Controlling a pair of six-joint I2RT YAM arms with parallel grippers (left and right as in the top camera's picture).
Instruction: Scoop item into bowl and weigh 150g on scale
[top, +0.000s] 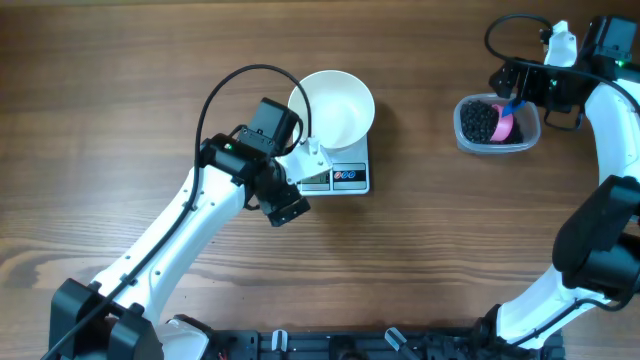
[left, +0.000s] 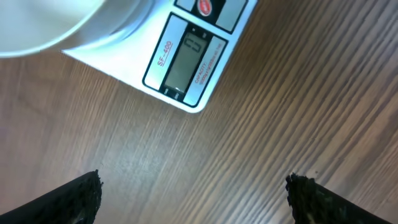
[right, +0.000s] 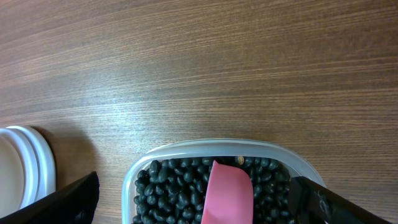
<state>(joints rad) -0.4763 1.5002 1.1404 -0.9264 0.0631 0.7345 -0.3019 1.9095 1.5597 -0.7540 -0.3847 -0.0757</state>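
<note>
Your left gripper (left: 193, 196) has its fingers spread wide, with only bare counter (left: 261, 124) between them. Just ahead, at the top of the left wrist view, is the front edge of the scale (left: 186, 62), with its grey display turned at an angle and a red button above it. The bowl (left: 43, 25) fills the upper left corner of that view and sits on the scale. From overhead, bowl and scale are at upper centre, and the left arm reaches them from the lower left, ending just beside the scale's lower left corner. A black cable (top: 212, 100) loops above that arm, left of the bowl.

Your right gripper (right: 193, 199) is also spread wide and clamped on nothing. It hangs over a clear plastic tub (right: 186, 149) at the bottom of the right wrist view. The beans (right: 168, 180) lie heaped in the tub, and a pink scoop (right: 227, 193) rests on them, in line with the gap between the fingers. You cannot tell from this view whether a finger touches it. From overhead, the tub is at the upper right, the scoop's blue handle (top: 515, 103) points toward the gripper, and a stretch of bare counter separates the tub from the scale.
</note>
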